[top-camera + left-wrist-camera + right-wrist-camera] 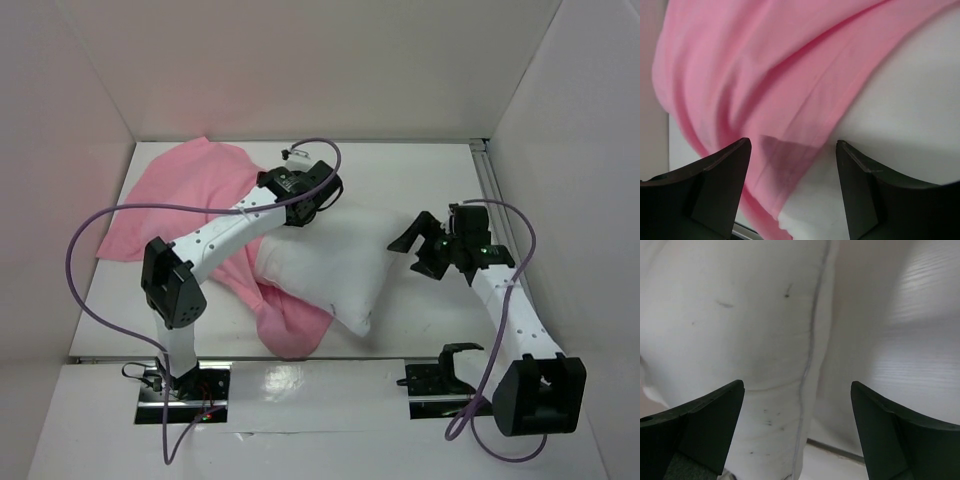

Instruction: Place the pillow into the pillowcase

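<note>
The white pillow [330, 265] lies mid-table, its left end resting on the pink pillowcase [200, 185], which spreads to the back left and shows again under the pillow's front edge. My left gripper [318, 195] hangs over the pillow's back-left corner. In the left wrist view this gripper [792, 145] is open, with the pillowcase [765, 75] edge and the pillow [900, 100] showing between the spread fingers [725, 170]. My right gripper [413, 252] stands open just right of the pillow. In the right wrist view the right gripper [797, 385] faces the pillow's [740, 315] seamed end, nothing between its jaws.
White walls [300, 70] close in the table on the left, back and right. A metal rail [490, 190] runs along the right edge. Purple cables [85, 250] loop off both arms. Two black stands [445, 370] sit at the near edge.
</note>
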`<state>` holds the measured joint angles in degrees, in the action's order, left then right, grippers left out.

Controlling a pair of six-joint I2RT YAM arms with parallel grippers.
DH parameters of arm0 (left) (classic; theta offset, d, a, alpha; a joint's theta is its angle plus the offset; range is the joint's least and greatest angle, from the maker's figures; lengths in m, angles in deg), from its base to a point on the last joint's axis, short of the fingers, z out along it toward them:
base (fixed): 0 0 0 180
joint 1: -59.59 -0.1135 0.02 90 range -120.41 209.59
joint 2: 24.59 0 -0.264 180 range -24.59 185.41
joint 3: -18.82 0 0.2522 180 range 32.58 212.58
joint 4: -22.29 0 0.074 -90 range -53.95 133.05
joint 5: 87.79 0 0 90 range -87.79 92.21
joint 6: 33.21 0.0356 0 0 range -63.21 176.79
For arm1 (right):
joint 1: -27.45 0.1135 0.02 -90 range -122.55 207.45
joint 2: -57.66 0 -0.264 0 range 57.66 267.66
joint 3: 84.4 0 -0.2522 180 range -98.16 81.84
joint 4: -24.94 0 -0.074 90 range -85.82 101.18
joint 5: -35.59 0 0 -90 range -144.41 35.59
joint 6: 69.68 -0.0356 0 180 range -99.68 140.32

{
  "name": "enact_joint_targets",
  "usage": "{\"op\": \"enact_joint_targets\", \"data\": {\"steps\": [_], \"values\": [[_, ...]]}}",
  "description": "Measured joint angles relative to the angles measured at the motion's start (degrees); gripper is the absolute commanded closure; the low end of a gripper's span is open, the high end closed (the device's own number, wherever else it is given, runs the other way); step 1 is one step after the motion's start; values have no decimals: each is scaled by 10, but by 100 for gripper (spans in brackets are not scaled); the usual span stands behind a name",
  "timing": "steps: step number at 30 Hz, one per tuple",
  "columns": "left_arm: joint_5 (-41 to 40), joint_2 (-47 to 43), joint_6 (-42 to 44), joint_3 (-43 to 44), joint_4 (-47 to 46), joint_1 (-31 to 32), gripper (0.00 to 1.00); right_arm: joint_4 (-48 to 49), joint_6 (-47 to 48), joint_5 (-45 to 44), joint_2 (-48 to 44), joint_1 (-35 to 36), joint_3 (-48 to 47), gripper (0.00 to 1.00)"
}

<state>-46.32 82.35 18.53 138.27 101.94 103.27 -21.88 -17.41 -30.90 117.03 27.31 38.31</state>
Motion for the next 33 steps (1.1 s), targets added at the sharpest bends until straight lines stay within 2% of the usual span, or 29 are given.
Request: {"op": "enact_joint_targets", "data": {"steps": [2, 6, 7, 9, 10, 11, 12, 13, 14, 15, 17, 20, 24, 26, 28, 30, 33], "values": [[-17, 4, -10, 7, 17, 0, 21, 12, -2, 18, 1, 17, 2, 5], [-35, 12, -27, 15, 41, -3, 38, 39, -1, 33, 16, 59, 2, 5], [-38, 14, -27, 15, 46, -4, 50, 44, -1, 33, 22, 71, 2, 5], [-41, 17, -32, 15, 52, -7, 68, 56, -2, 36, 31, 90, 2, 5], [-41, 17, -31, 15, 54, -8, 87, 64, -2, 37, 36, 102, 2, 9], [-42, 17, -32, 15, 56, -10, 96, 72, -2, 38, 40, 113, 3, 17], [-40, 17, -29, 16, 60, -12, 100, 86, -4, 41, 43, 123, 6, 25], [-38, 18, -25, 21, 65, -14, 100, 102, -7, 44, 45, 134, 11, 37], [-35, 18, -22, 26, 68, -15, 100, 122, -14, 47, 47, 145, 19, 66], [-30, 18, -20, 34, 71, -16, 100, 141, -18, 50, 50, 155, 27, 80], [-7, 18, 0, 54, 66, -17, 100, 182, -40, 61, 61, 171, 36, 100], [92, 15, 54, 98, 22, 0, 100, 223, -54, 78, 117, 186, 7, 100], [243, 8, 111, 190, -30, 23, 100, 210, -42, 93, 213, 174, -137, 100], [306, 17, 127, 283, -38, 31, 100, 211, -32, 94, 221, 159, -208, 100], [345, 4, 132, 323, -52, 33, 100, 229, -25, 88, 201, 155, -254, 100], [390, -29, 126, 303, -81, 32, 100, 262, -17, 70, 162, 168, -256, 100], [443, -82, 111, 224, -114, 36, 100, 326, -19, 27, 105, 227, -190, 100]]}}
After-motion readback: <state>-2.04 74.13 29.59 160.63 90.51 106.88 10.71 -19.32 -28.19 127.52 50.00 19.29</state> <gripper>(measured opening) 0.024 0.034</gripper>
